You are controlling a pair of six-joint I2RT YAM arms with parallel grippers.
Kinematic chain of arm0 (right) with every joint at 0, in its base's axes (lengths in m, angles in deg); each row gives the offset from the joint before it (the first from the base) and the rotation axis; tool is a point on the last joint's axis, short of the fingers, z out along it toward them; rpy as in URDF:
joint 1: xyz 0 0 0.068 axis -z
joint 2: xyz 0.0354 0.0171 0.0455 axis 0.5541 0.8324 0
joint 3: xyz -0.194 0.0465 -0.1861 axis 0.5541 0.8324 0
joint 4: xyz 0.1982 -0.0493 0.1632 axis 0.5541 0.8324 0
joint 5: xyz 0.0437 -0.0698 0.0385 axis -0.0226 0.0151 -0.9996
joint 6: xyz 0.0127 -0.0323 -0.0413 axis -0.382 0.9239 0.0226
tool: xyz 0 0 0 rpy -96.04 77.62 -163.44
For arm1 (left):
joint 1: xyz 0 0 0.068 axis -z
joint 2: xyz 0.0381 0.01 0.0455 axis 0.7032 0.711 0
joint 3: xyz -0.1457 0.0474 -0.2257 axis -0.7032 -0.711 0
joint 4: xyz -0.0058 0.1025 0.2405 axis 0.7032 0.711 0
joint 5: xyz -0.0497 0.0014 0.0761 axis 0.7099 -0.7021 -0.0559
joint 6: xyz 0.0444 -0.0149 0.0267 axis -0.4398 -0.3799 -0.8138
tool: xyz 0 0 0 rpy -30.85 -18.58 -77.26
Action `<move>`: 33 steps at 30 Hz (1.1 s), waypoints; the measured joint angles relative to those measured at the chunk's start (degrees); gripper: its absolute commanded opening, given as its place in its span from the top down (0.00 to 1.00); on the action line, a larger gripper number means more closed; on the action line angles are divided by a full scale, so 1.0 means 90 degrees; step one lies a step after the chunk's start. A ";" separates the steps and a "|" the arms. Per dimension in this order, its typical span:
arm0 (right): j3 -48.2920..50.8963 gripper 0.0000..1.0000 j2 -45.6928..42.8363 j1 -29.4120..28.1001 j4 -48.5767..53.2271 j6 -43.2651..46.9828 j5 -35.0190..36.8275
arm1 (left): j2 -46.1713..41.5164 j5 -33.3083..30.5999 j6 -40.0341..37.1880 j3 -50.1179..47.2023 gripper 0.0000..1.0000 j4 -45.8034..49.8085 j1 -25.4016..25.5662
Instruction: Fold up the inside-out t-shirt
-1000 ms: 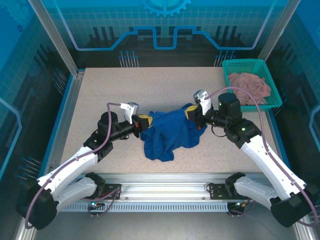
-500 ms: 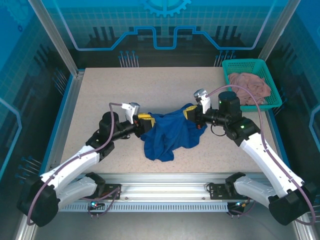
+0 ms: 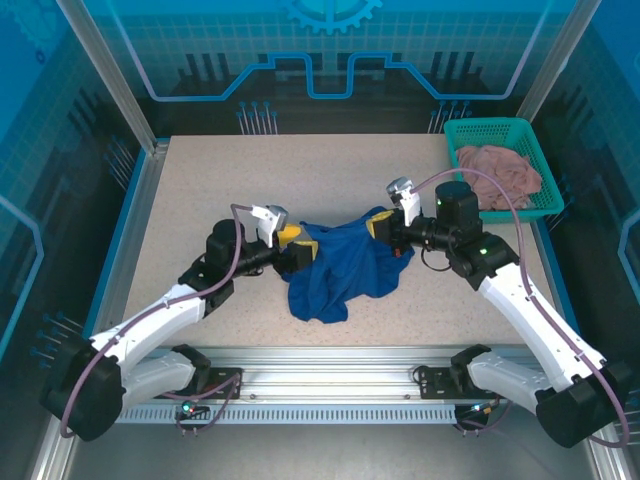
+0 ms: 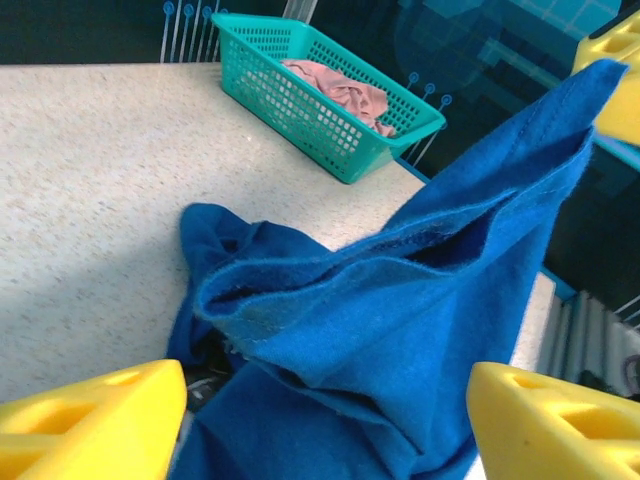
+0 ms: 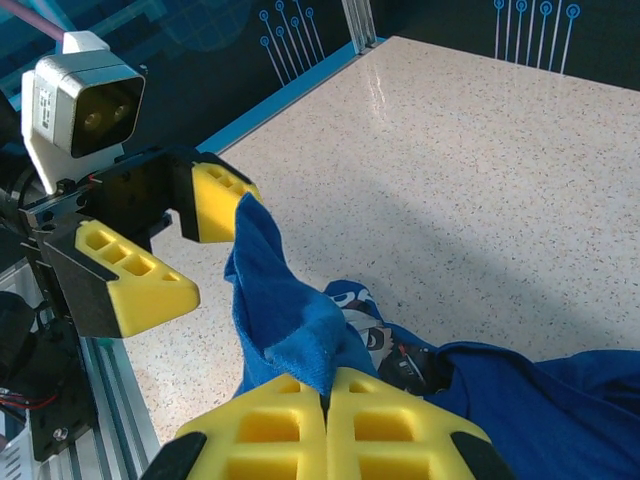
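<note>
The inside-out t-shirt lies crumpled on the table, midway between the side edges and closer to the near edge. The right gripper is fully closed, pinching a raised fold of the shirt. The left gripper is spread wide, with loose cloth between its fingers, unclamped.

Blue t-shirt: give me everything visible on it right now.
The blue t-shirt is soft knit cotton by the look, royal blue, crumpled in a loose, unfolded heap at the middle of the table. Stitched hems show along its folds; a dark patch with white marks peeks out between layers. The right gripper is shut on one edge, lifting a strip off the table. Its tip reaches one yellow finger of the open left gripper.
</note>
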 measured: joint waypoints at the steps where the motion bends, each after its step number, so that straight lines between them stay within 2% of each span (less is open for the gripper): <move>1: -0.0022 1.00 0.0000 0.0005 0.0005 0.0000 0.0000 | 0.0000 -0.0075 -0.0066 0.0005 0.16 0.0010 -0.0005; 6: -0.0112 1.00 0.0005 0.0027 0.0044 0.0000 -0.0044 | 0.0022 -0.0257 -0.0476 0.0012 0.08 0.0041 -0.0087; 12: -0.0114 1.00 0.0056 0.0027 0.0046 0.0000 -0.0051 | 0.0408 -0.0124 -0.1008 0.0301 0.10 0.0070 -0.0121; 14: -0.0114 1.00 0.0073 0.0027 0.0051 0.0000 -0.0049 | 0.0588 -0.0019 -0.1117 0.0488 0.18 0.0075 -0.0124; 17: -0.0114 1.00 0.0085 0.0027 0.0083 0.0000 -0.0046 | 0.0729 0.0131 -0.1239 0.0687 0.36 0.0092 -0.0124; 20: -0.0114 1.00 0.0085 0.0032 0.0090 0.0000 -0.0041 | 0.0741 0.0238 -0.1282 0.0755 0.59 0.0097 -0.0124; 22: -0.0114 1.00 0.0085 0.0044 0.0087 -0.0029 -0.0032 | 0.0741 0.0304 -0.1270 0.0767 0.81 0.0114 -0.0124; 23: -0.0114 1.00 0.0085 0.0056 0.0090 -0.0066 -0.0017 | 0.0741 0.0323 -0.1302 0.0767 0.87 0.0114 -0.0124; 27: -0.0216 0.99 0.0143 0.0095 0.0231 -0.0435 0.0355 | 0.0692 0.0350 -0.1241 0.0763 0.94 0.0138 -0.0124; 33: -0.0391 0.89 0.0282 0.0121 0.0544 -0.1353 0.1183 | -0.0073 0.0580 -0.0906 0.0425 0.96 0.0053 -0.0121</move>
